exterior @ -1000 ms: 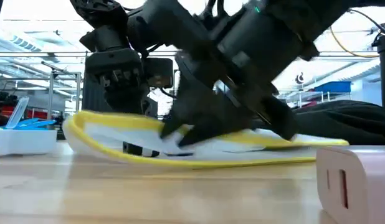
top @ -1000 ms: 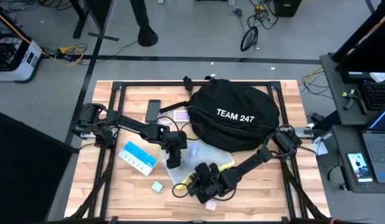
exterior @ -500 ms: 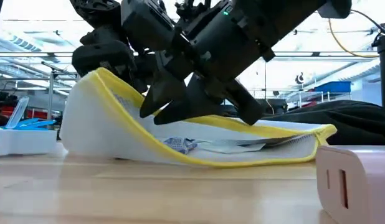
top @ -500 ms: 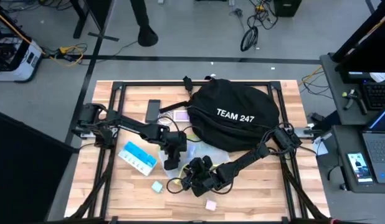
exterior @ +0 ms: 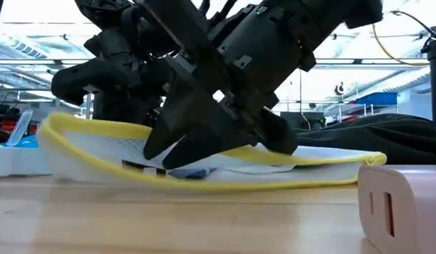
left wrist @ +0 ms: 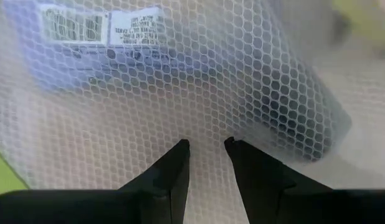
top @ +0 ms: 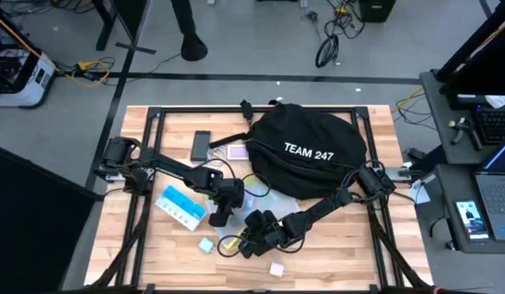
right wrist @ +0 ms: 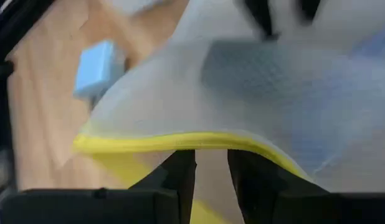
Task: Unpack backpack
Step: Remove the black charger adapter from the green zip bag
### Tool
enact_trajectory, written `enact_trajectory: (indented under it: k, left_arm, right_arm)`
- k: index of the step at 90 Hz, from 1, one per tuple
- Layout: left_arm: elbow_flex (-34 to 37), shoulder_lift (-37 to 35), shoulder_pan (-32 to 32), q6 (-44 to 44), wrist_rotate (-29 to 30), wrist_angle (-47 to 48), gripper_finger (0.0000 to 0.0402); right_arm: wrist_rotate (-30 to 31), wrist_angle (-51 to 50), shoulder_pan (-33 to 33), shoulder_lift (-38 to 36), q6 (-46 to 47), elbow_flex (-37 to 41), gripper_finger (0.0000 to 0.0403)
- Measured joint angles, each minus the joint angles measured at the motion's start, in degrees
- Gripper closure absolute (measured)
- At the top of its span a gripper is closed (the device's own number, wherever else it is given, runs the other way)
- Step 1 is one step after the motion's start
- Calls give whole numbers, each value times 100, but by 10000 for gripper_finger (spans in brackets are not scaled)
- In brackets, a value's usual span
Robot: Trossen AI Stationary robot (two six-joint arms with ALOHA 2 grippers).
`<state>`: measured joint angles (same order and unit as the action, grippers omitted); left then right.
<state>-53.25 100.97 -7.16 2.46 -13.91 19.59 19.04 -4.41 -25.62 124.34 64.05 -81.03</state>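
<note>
The black backpack (top: 310, 151) with white "TEAM 247" lettering lies at the table's far middle. In front of it, a white mesh pouch (exterior: 288, 166) with yellow trim lies low over the table, with small packets showing through it. My left gripper (top: 221, 214) is slightly open over the pouch's mesh (left wrist: 180, 81) at its left end. My right gripper (top: 247, 240) is shut on the pouch's yellow edge, a little nearer the front edge. In the high view both arms cover most of the pouch. My left gripper's two fingertips stand apart, with the pouch's mesh beyond them; whether any of it is pinched between them, one layer or several, I cannot tell. The mesh spreads across its whole wrist view. My right gripper pinches the pouch's yellow trimmed edge (right wrist: 205, 142) between its two fingers, which lie across the trim. The fingers slant down onto it from the table's right. The pouch's underside rests on the table (exterior: 204, 212).
Left of the grippers lies a blue and white box (top: 180, 206). A small light-blue cube (top: 206, 244) and a pink block (top: 276, 268) sit near the front edge. A dark phone (top: 201, 145) and a pink card (top: 236, 151) lie at the far left beside the backpack.
My right gripper has gone toward the table's left edge, drawing the pouch with it. The pouch's left end rose into a steep fold half a second ago and has come back down low over the table. My left gripper has shifted slightly toward the near left.
</note>
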Motion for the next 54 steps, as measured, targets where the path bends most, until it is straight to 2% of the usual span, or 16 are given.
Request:
enact_trajectory:
  k: [5,10,21,34,44,54]
  left_arm:
    - [0,0,0,0,0,7,295]
    - [0,0,4,0,-2,-4,295]
    - [0,0,4,-15,4,-28,295]
    - [0,0,-11,-13,-15,-38,295]
    - [2,2,-10,-11,-45,-34,295]
    - [3,2,-11,-2,-78,64,295]
  right_arm:
    - [-610,20,1,-5,150,0,321]
    - [-674,-1,-90,-5,416,0,321]
    - [241,-73,-201,68,745,-2,321]
    - [1258,31,62,104,667,-2,320]
    - [1311,147,166,98,317,0,310]
    - [1385,797,242,81,-280,0,290]
